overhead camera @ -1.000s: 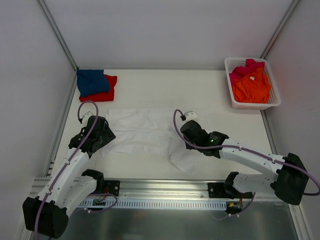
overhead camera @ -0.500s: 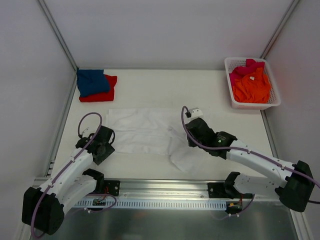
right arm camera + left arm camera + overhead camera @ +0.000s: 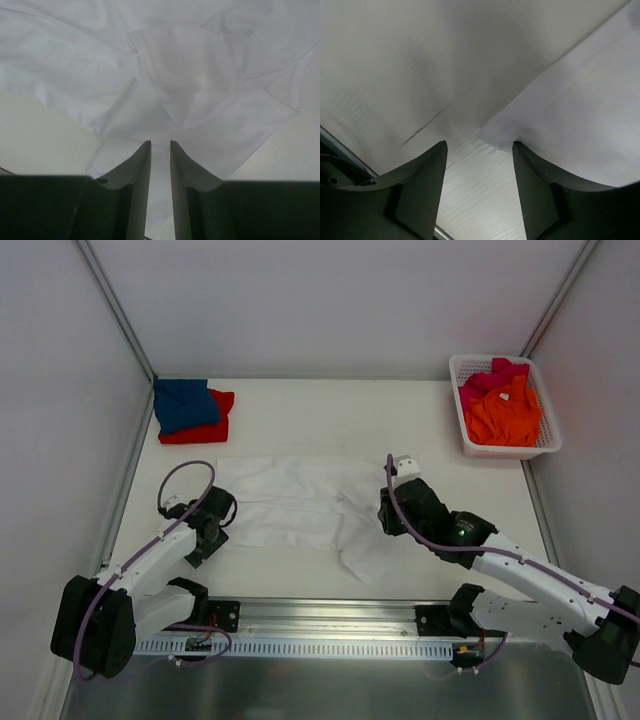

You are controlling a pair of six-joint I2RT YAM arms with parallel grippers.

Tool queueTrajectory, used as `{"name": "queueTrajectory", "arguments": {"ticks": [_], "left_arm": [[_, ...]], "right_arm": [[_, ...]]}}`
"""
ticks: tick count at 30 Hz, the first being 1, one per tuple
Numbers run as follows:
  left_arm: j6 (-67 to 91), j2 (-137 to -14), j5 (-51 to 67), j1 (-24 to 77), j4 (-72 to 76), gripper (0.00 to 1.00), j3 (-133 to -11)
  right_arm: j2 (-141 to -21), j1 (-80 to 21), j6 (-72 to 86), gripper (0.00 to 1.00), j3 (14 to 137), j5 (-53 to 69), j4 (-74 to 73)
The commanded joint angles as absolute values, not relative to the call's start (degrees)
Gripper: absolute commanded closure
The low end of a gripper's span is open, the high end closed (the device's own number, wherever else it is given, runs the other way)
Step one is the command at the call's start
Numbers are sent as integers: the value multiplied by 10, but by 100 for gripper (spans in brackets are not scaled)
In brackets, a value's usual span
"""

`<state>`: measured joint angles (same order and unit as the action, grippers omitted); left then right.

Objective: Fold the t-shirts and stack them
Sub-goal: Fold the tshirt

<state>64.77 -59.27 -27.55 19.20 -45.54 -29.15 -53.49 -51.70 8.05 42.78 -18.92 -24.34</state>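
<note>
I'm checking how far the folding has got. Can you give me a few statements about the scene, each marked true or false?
1. The blue t-shirt lies on the red t-shirt. True.
2. The basket is empty. False: it holds the orange t-shirt and the pink t-shirt.
3. The white t-shirt sits folded on the stack. False: it lies spread out, apart from those two.
4. The left gripper has its jaws apart. True.

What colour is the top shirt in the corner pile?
The top shirt is blue, on a red shirt. The top external view shows it best.
</note>
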Motion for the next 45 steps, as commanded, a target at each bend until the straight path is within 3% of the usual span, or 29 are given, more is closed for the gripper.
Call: {"name": "queueTrajectory", "arguments": {"ticks": [1, 7, 10, 13, 15, 22, 33, 45], "left_arm": [[655, -596, -296, 200, -435, 45, -309], [647, -619, -280, 205, -412, 46, -313], [642, -629, -275, 206, -398, 53, -315], [644, -645, -272, 207, -390, 64, -317], [647, -649, -271, 207, -385, 78, -317], [646, -658, -272, 212, -376, 96, -317], [637, -644, -274, 213, -374, 100, -315], [633, -643, -271, 213, -372, 100, -313]], "right_arm": [[-508, -516, 75, 75, 427, -179, -243], [-506, -515, 78, 75, 428, -171, -246], [-505, -515, 81, 75, 429, -165, -248], [-495, -515, 85, 75, 425, -161, -251], [-485, -515, 92, 75, 417, -159, -252], [-462, -516, 134, 75, 368, -142, -258], [-395, -528, 211, 72, 281, -125, -308], [-391, -660, 302, 63, 261, -199, -375]]}}
